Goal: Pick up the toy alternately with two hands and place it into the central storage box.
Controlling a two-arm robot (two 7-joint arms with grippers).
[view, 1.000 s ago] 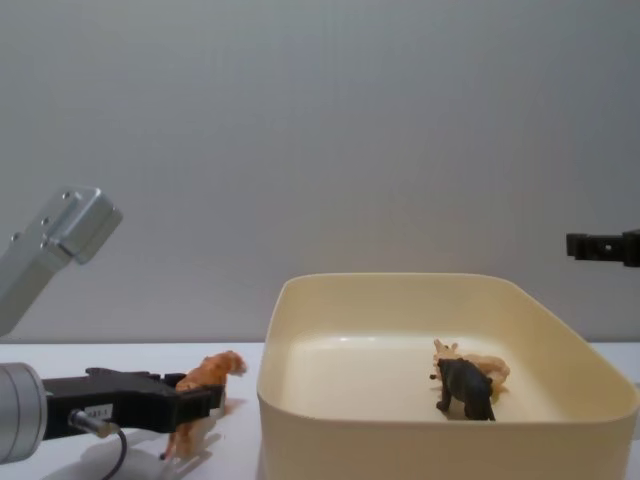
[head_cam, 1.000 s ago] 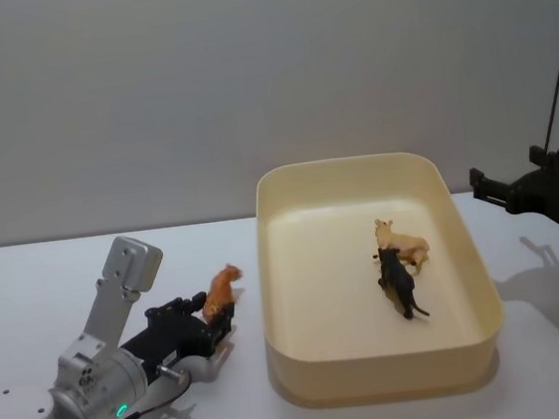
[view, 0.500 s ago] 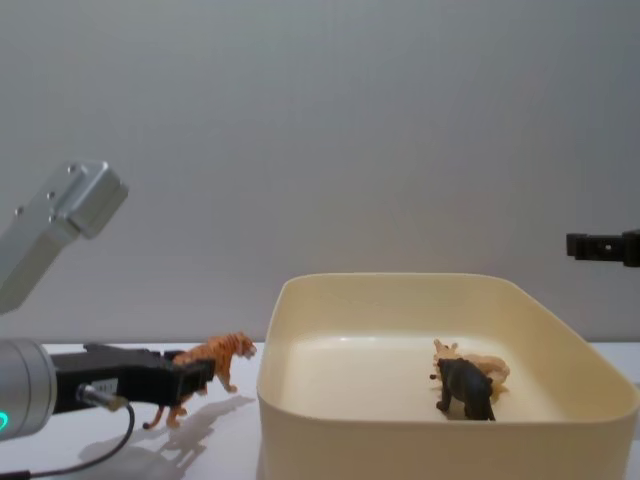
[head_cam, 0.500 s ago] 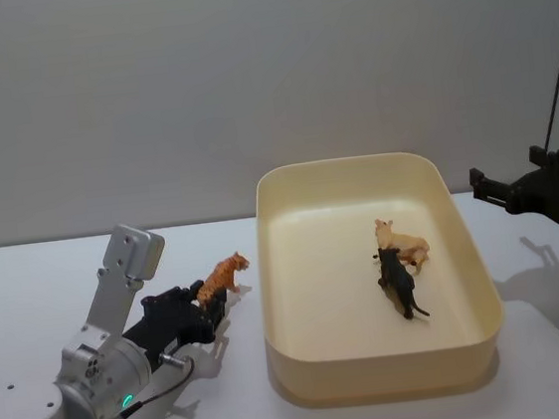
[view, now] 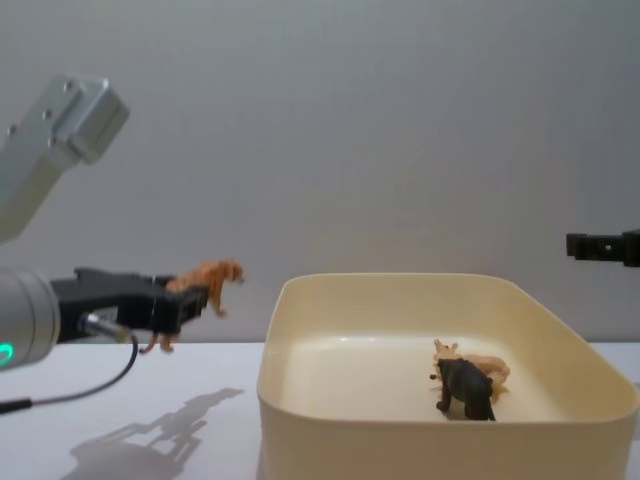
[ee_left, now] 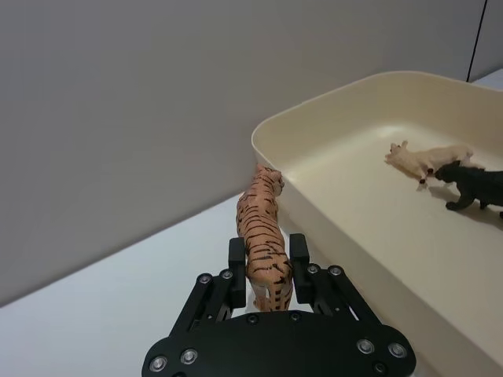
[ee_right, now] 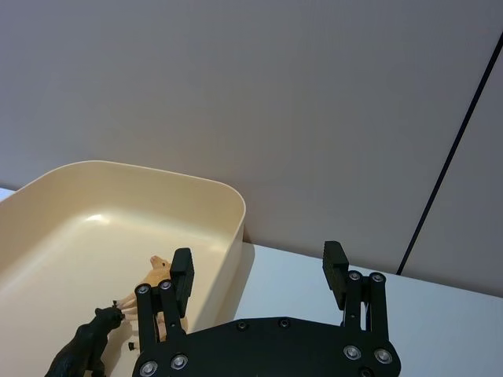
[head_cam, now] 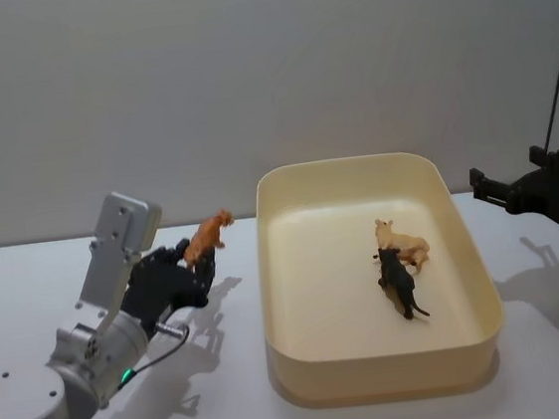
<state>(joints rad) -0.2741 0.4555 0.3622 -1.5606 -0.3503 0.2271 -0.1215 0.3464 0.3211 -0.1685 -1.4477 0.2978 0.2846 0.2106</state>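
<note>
Left gripper [head_cam: 198,270], black plastic, two flat fingers with screw heads, sits on a thick silver cylindrical arm [head_cam: 71,366] with a green ring light. Fingers [ee_left: 236,259] are clamped on the hindquarters and rear legs of a small orange tiger figure with black stripes [head_cam: 208,240], hard moulded plastic with a matte finish. Tiger is lifted clear of the white table [head_cam: 28,286]; the chest view shows its legs [view: 160,340] above the tabletop with a shadow below.

Tiger's long axis runs roughly level along the finger line, head forward of the fingertips, pointing toward the near left wall of the large cream-yellow rectangular plastic tub with rounded corners [head_cam: 276,270]. Tiger is just left of that rim, outside the tub, at about rim height or slightly above.

Tub walls are smooth and slightly glossy. Inside, toward the right half of the floor: a pale tan animal figure [head_cam: 403,246] and a black animal figure [head_cam: 398,285], touching or nearly so, the black one nearer the robot. Species too small to tell.

Right gripper [ee_right: 259,271], same black plastic, hangs to the right of the tub, above the table, fingers spread wide with nothing between them.
</note>
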